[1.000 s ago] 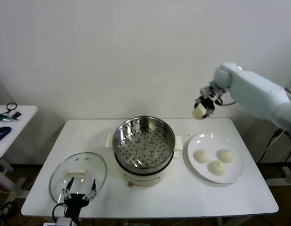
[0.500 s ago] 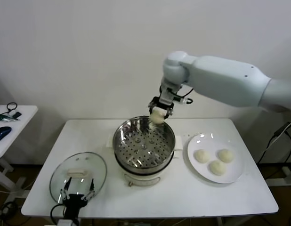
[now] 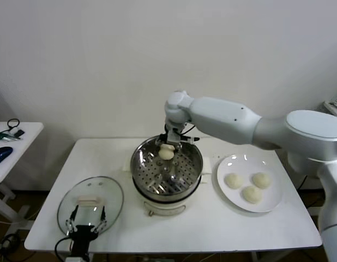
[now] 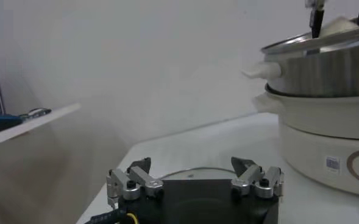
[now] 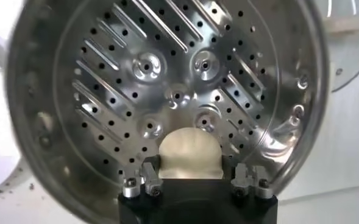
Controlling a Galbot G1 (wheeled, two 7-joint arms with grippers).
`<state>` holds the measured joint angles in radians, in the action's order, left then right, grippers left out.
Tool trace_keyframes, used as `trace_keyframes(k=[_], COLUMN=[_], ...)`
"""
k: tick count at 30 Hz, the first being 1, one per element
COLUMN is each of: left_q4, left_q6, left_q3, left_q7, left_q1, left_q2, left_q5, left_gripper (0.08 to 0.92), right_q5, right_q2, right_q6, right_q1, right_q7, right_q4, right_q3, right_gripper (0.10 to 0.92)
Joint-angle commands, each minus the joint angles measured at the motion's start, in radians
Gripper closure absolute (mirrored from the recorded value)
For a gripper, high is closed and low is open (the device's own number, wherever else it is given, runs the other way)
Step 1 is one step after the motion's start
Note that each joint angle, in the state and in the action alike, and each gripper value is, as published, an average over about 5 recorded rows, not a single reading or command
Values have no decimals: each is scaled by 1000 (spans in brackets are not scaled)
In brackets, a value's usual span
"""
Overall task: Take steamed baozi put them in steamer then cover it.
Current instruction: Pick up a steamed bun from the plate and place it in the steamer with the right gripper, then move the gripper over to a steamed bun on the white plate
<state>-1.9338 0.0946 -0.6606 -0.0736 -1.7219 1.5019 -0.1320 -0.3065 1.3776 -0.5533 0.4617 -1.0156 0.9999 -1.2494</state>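
Head view: right gripper [image 3: 167, 143] clamped on one baozi [image 3: 166, 154], hanging inside the steamer [image 3: 167, 166] near its far rim, above the perforated tray [image 5: 179, 91]. Three buns on the plate [image 3: 266, 203], right of the pot. Left gripper [image 3: 84, 222] spread wide, holding nothing, over the cover [image 3: 90, 202] at the worktop's [image 3: 201, 226] near-left edge.

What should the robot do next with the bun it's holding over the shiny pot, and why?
Probably lower it a little and let go. The right gripper holds one baozi above the steamer's holed tray, which looks bare, so there is room to set it down.
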Motion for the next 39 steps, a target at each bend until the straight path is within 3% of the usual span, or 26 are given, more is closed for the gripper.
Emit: trace_keyframes(k=[1,6,12,18,21,24,32,39], left_q4=[-1,-2,-1,2,10,21,38,39], left_q6=[12,8,5,0,-1,0,5,4], left_q3=[0,-1,-1,1,2,2,-4,0], left_q7=[-13,-13,-15,-13,-11,-10,-11,4], left_q1=[-2,-2,-3,-4,2,7,14,19], left_q2=[1,1,1,-2,-6,-12,-19,-17], left_q5=[2,7,10,8,5,5,24,21], left_gripper=[177,177,177,177,177,177,177,177], right_q5=[-44,-36,73,499,803,969,895,846], right_q2=[49,59,35,-74,-155,-275,-585,-723], right_q6=[-28,-39,-44,52,187,318,522,741], right_q1=[-60,-60,9,276,431,517,445,181], right_q7=[8,21,-15,-108,-146,-165,-67,73], right_q4=[-98,-117,-66,51,85,105,178,270], right_q3=[11,5,-22,-155,-291,-389,-537,-397], right_gripper=[364,355,235,204,203,202,203,203])
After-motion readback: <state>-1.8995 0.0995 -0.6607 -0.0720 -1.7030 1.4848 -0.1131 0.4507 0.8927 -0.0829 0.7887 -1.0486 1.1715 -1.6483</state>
